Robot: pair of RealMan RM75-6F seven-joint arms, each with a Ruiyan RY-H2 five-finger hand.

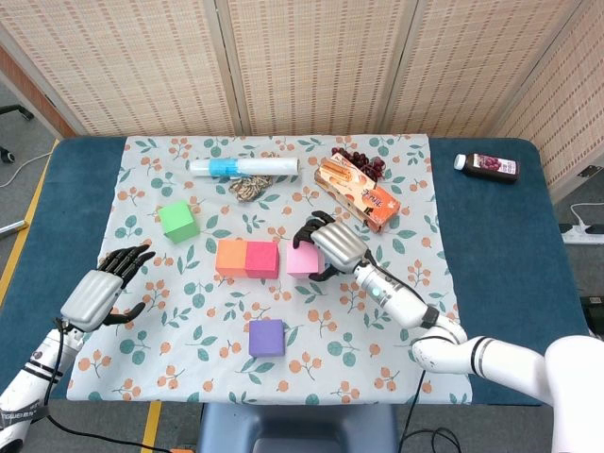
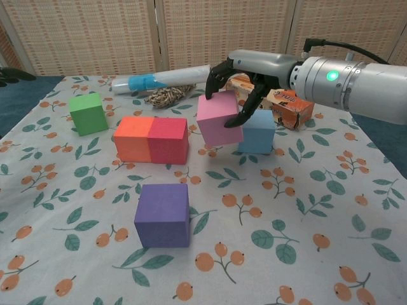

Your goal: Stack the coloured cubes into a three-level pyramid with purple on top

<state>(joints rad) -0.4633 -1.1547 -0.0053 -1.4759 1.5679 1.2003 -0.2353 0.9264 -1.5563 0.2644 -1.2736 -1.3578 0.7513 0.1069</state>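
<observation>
Fingers of the right hand (image 2: 245,86) curl over a pink cube (image 2: 219,118), gripping it tilted just right of the red cube (image 2: 168,140), beside the blue cube (image 2: 257,131). Left hand (image 1: 99,291) rests spread, holding nothing. Purple cube (image 2: 163,215) sits nearer the camera.

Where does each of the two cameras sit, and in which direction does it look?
Head view: sits high, looks steeply down on the whole table; shows both arms, left hand and right hand.
Chest view: sits low at the near table edge, looks forward across the cloth; shows the right hand and forearm, and the left hand's fingertips.
Shared: the right hand holding the pink cube, the purple cube, and the green, orange and red cubes.
</observation>
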